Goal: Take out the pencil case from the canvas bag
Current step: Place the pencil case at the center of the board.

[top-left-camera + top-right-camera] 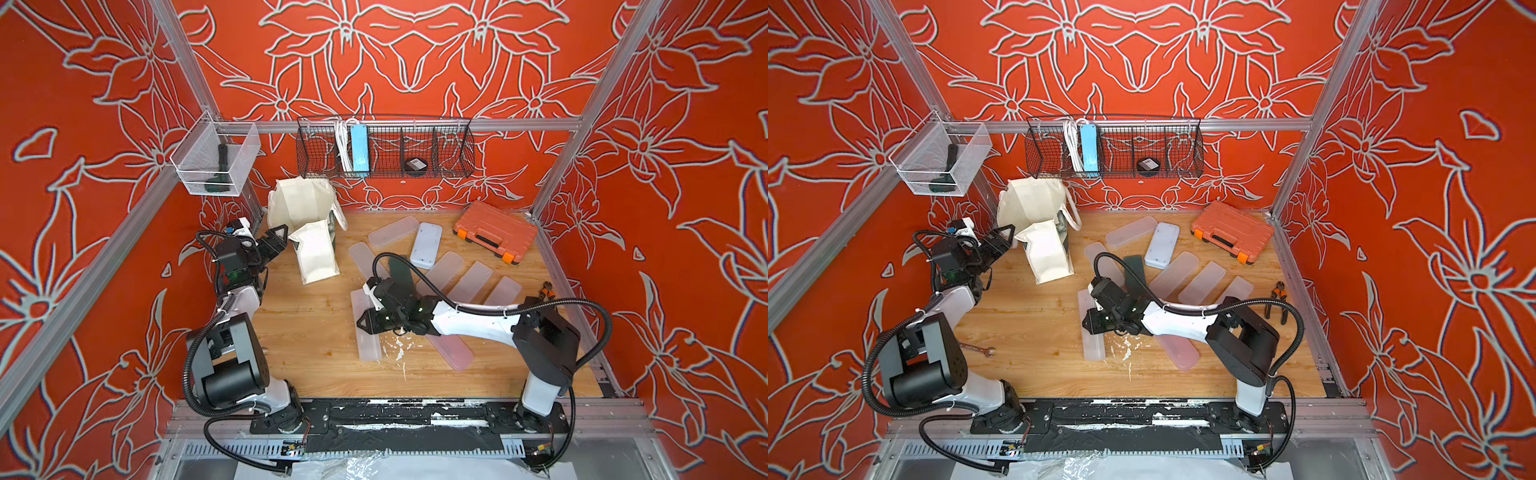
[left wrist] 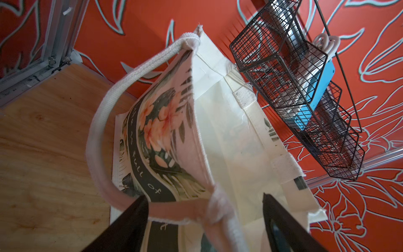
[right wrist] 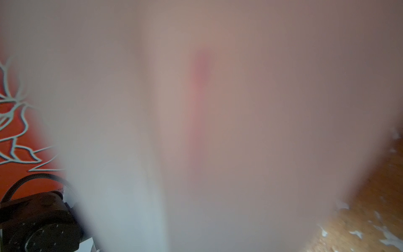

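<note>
The cream canvas bag (image 1: 303,203) (image 1: 1034,199) stands at the back left of the wooden table, mouth up. Its floral panel and thick white handle (image 2: 102,122) fill the left wrist view. My left gripper (image 1: 279,237) (image 1: 1005,237) (image 2: 205,196) is at the bag's left side, open. The rim and the handle's knotted end lie between its jaws. My right gripper (image 1: 363,322) (image 1: 1088,324) is mid-table, shut on a long translucent pencil case (image 1: 368,349) (image 1: 1094,349). That case blurs out most of the right wrist view (image 3: 218,131), hiding the jaws. The bag's inside is partly visible.
Several more translucent cases (image 1: 471,282) and a dark one (image 1: 401,270) lie fanned behind the right arm, a pink one (image 1: 453,353) beneath it. An orange tool case (image 1: 494,230) sits back right, pliers (image 1: 1279,299) by the right wall, a wrench (image 1: 980,351) near the left arm. A black wire basket (image 1: 384,147) hangs above the bag.
</note>
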